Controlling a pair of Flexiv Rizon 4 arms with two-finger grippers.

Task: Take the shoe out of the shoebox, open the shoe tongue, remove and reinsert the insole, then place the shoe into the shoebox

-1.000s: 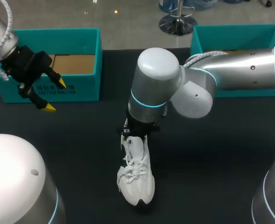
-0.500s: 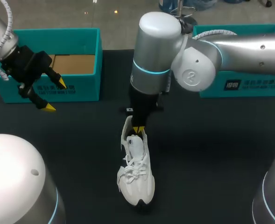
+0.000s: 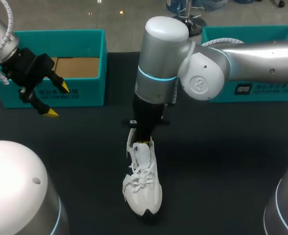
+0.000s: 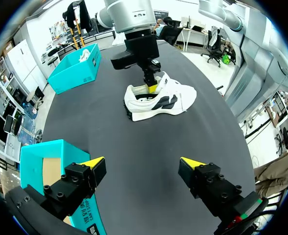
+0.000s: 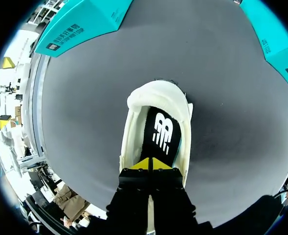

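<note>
In the middle of the black table [image 3: 222,161] stands the white shoe [image 3: 143,183], upright on its sole, out of both boxes and well apart from them. Its toe points toward us and its heel toward the far edge, and its laces lie crossed over the front. Our right arm comes in from the right and reaches past the middle, so that the right hand [image 3: 143,142] hangs straight down over the shoe's heel opening. In the right wrist view the right hand [image 5: 151,163] has its two yellow tips drawn together with no gap, just above the black insole [image 5: 161,132] that lies inside the shoe [image 5: 156,112]. We cannot tell whether the tips pinch the insole or anything else. The left wrist view shows the same hand [image 4: 151,88] at the collar of the shoe [image 4: 158,98], whose side bears dark markings.

Our left hand [image 3: 57,100] hovers at the left, in front of the left teal shoebox [image 3: 85,93], its fingers spread wide and holding nothing. From its own wrist, the left hand [image 4: 143,162] is open above bare table, with that box [image 4: 33,152] just beside one finger. The right teal shoebox [image 3: 261,90] stands at the far right, partly behind our right arm.
</note>
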